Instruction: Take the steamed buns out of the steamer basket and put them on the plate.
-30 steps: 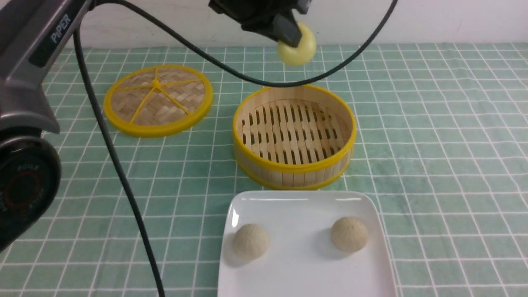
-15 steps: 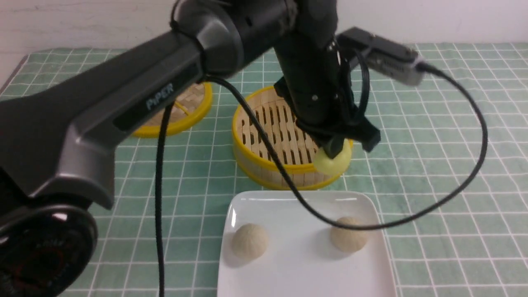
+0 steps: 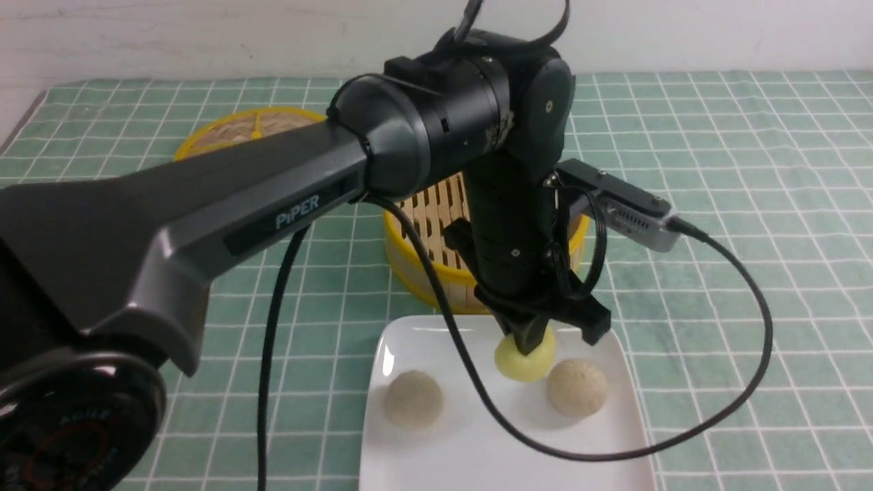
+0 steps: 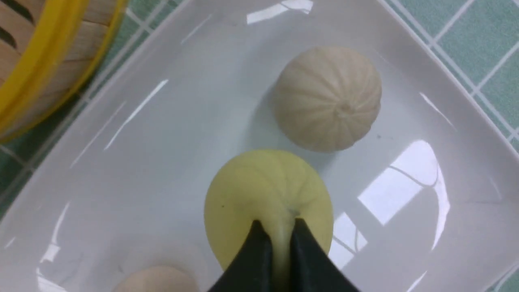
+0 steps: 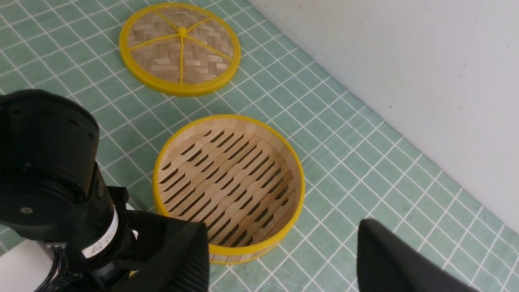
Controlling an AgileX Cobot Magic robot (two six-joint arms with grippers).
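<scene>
Moved since earlier: left arm (image 3: 286,198) has swung down from above the steamer basket (image 3: 409,273) to the plate (image 3: 477,450), bringing the yellow bun (image 3: 520,368) with it; both pale buns sit where they were.
Left claw (image 3: 525,344): narrow, its black tips pinching the pleated top of the yellow bun (left wrist view shows the two tips (image 4: 275,231) pressed into the crown).
Yellow bun (image 4: 259,190): lower centre of the front view, over the rear half of the plate, between the two pale buns and a little behind them; whether it already rests on the glaze I cannot tell.
Pale buns: one at the plate's left (image 3: 412,399), one at its right (image 3: 577,387), both on the plate, apart from each other; the right one (image 4: 328,97) is just beside the yellow bun.
Plate (image 4: 162,142): white, glossy, square with rounded corners, at the bottom centre of the front view, just in front of the basket.
Steamer basket (image 5: 227,182): middle of the frame, mostly hidden by the arm in the front view; its slatted floor is bare (seen in the right wrist view).
Lid (image 5: 180,48): flat on the tabletop (image 3: 750,204), upper left, apart from the basket.
Right claw (image 5: 284,227): wide, nothing between its fingers, high over the basket's side.
</scene>
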